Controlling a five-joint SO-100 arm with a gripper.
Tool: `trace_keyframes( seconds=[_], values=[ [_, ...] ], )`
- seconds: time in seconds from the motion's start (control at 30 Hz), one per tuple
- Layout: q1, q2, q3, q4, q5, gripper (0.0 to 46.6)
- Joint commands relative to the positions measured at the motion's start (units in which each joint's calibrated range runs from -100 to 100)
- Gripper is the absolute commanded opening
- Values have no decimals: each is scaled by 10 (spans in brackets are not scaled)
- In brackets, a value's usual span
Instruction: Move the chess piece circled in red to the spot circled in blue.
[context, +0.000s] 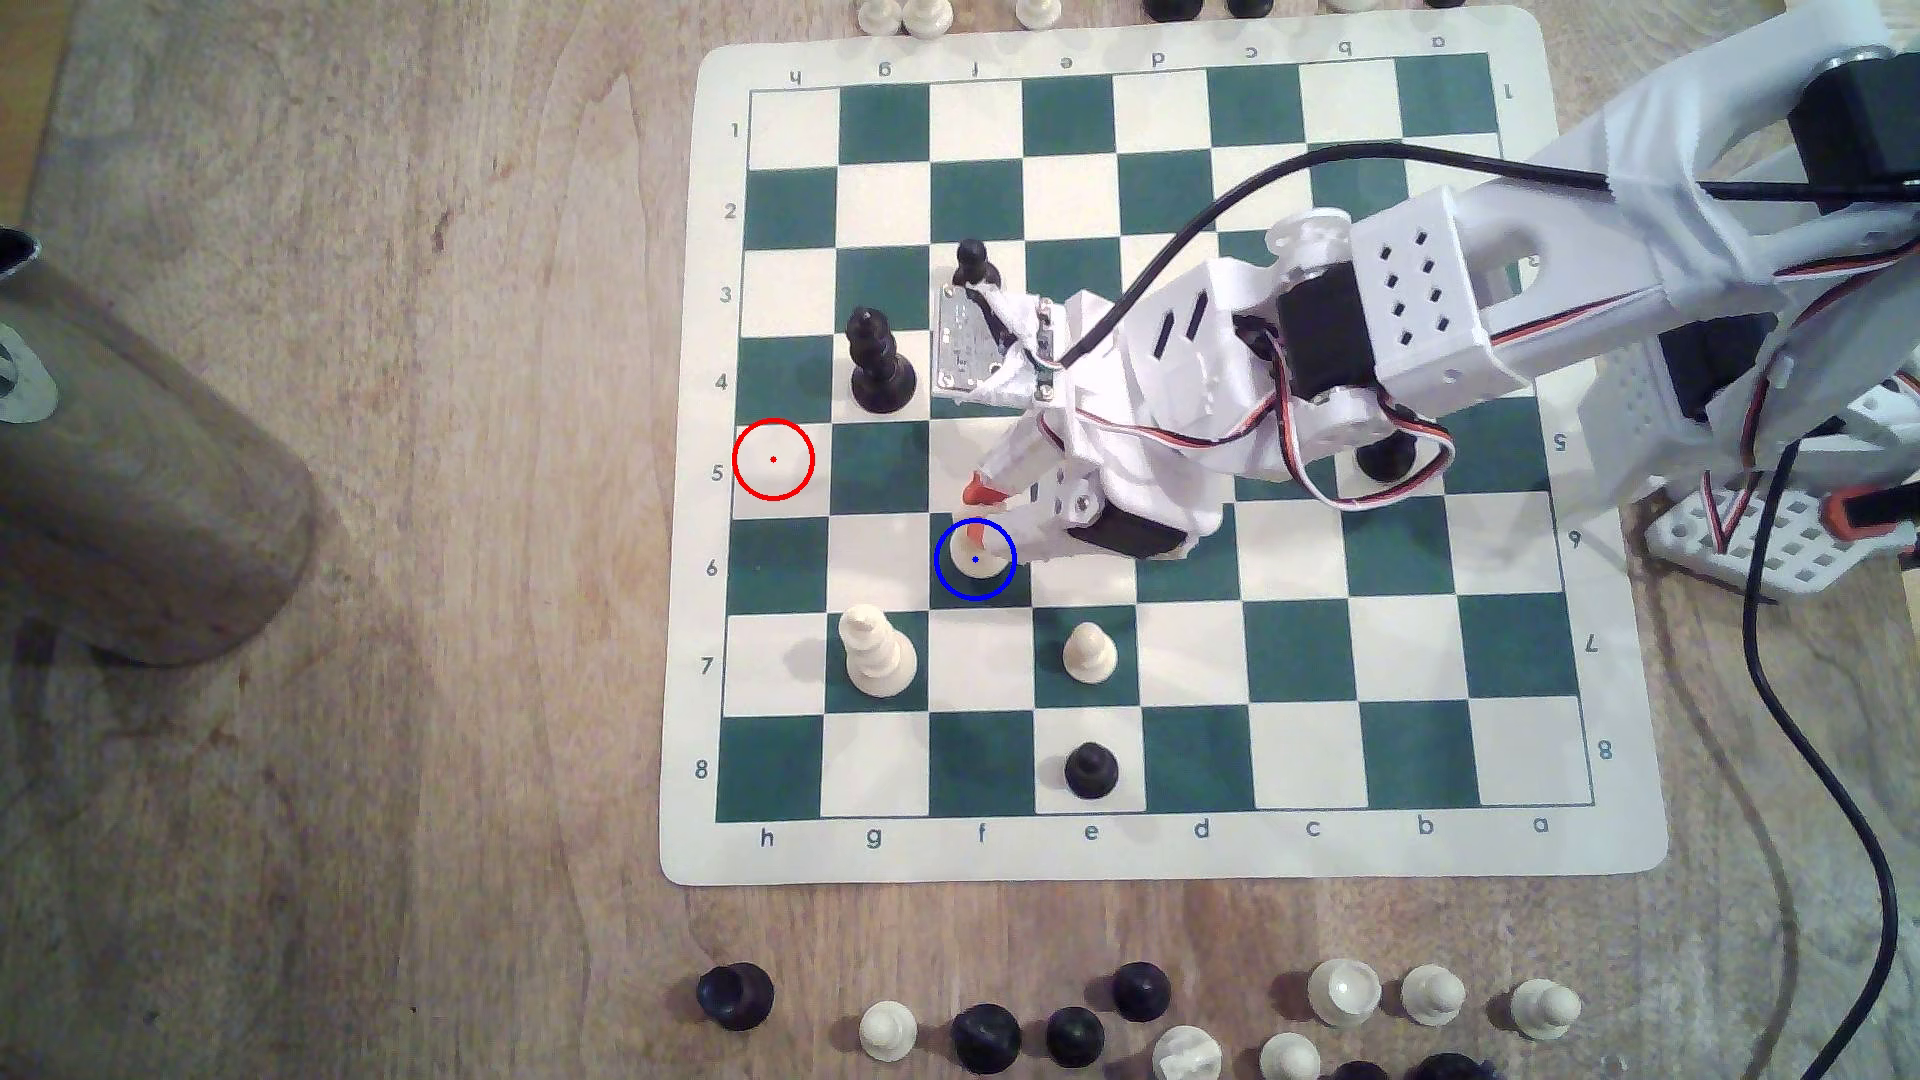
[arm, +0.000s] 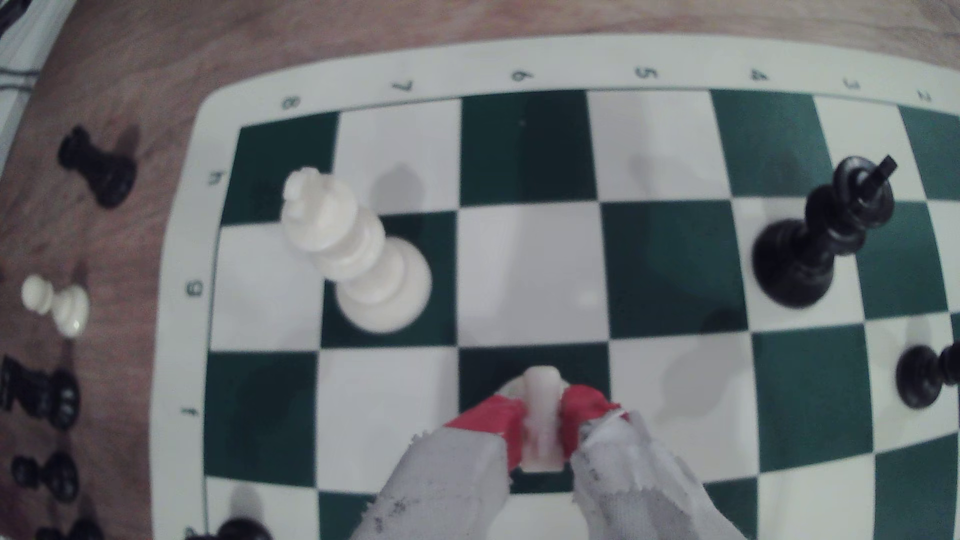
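The chess piece circled in red (arm: 542, 410), short and cream-white, sits between the red fingertips (arm: 491, 415) of my gripper (arm: 543, 415), which is shut on it. In the exterior view the piece (context: 992, 561) shows inside the blue ring on the spot circled in blue (context: 1013, 597), a dark green square at f6. My gripper (context: 977, 514) reaches in from the exterior view's right. The piece's base is low over that square; I cannot tell whether it touches. The red ring (context: 773, 459) now marks a bare white square at h5.
Close by stand a tall white piece (context: 878, 649), a white pawn (context: 1089, 652), a tall black piece (context: 881, 363) and black pawns (context: 971, 260) (context: 1091, 771). Several loose pieces (context: 987, 1033) lie off the board. A brown cylinder (context: 125, 467) is at the exterior view's left.
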Motion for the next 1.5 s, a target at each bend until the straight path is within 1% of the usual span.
trace_keyframes(
  seconds=[0.0, 0.23, 0.27, 0.37, 0.4, 0.5, 0.53, 0.67, 0.7, 0.93, 1.1, 1.23, 1.27, 1.4, 1.43, 1.47],
  values=[
    [1, 6, -44, -20, 1, 3],
    [8, 31, -53, -32, 1, 3],
    [9, 33, -53, -32, 1, 10],
    [10, 33, -54, -33, 0, 62],
    [10, 33, -54, -33, -1, 96],
    [10, 32, -54, -29, -2, 150],
    [10, 29, -55, -19, -3, 205],
    [11, 11, -62, 6, -6, 259],
    [11, -7, -74, 35, -9, 270],
    [2, -91, -135, 193, -19, 293],
    [-21, -152, -128, 267, -18, 303],
    [-35, -233, -110, 345, -17, 318],
    [-41, -277, -103, 386, -15, 321],
    [-56, -379, -73, 453, -10, 322],
    [-60, -449, -30, 471, -5, 320],
    [-60, -488, -3, 479, -4, 317]
  ],
)
